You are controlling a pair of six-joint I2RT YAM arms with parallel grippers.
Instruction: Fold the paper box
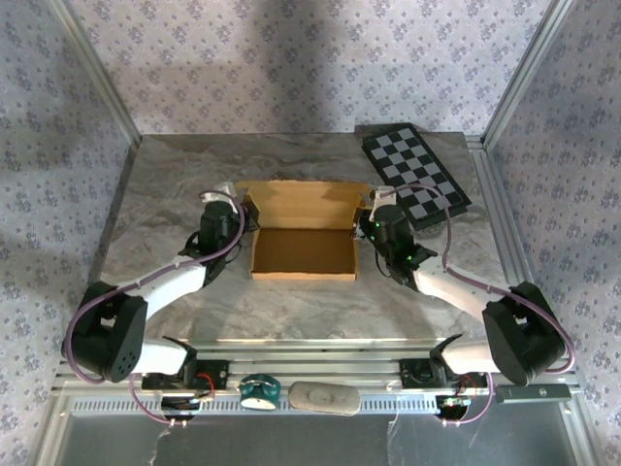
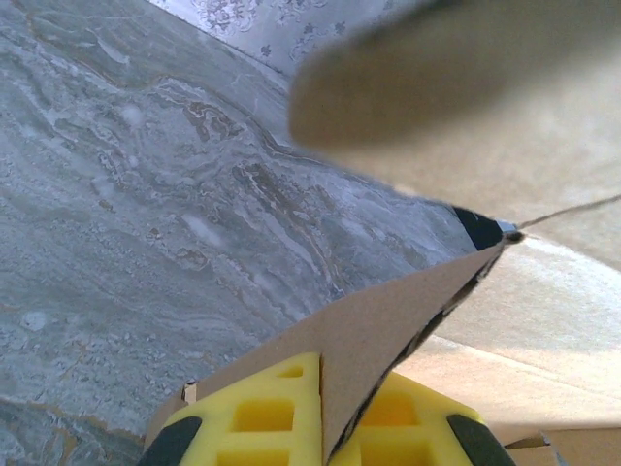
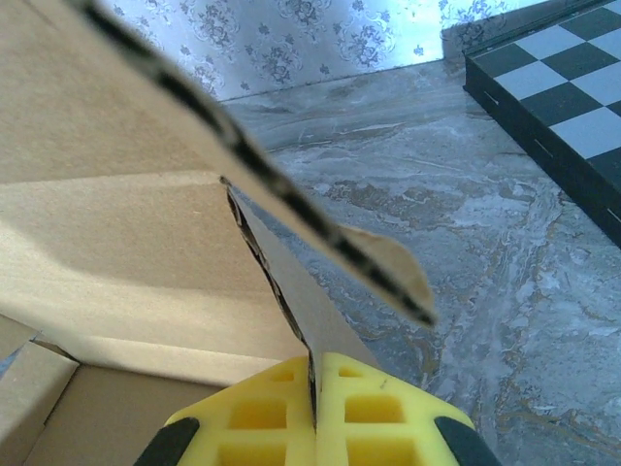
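Now, paper box [image 1: 303, 243]: mid-table, tray formed, lid flap standing along its far side.
Left gripper [image 2: 325, 413]: pinching the box's left ear flap, likely to tuck it inward.
Right gripper [image 3: 313, 413]: pinching the right ear flap likewise.
Room: open table [image 1: 165, 194] toward the left edge; checkerboard panel [image 1: 415, 177] crowds the far-right corner.

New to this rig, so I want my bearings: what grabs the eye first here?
An open brown paper box sits in the middle of the table, its lid flap raised at the far side. The yellow left fingers and right fingers each pinch a cardboard flap at its far corners. A checkerboard panel lies far right.
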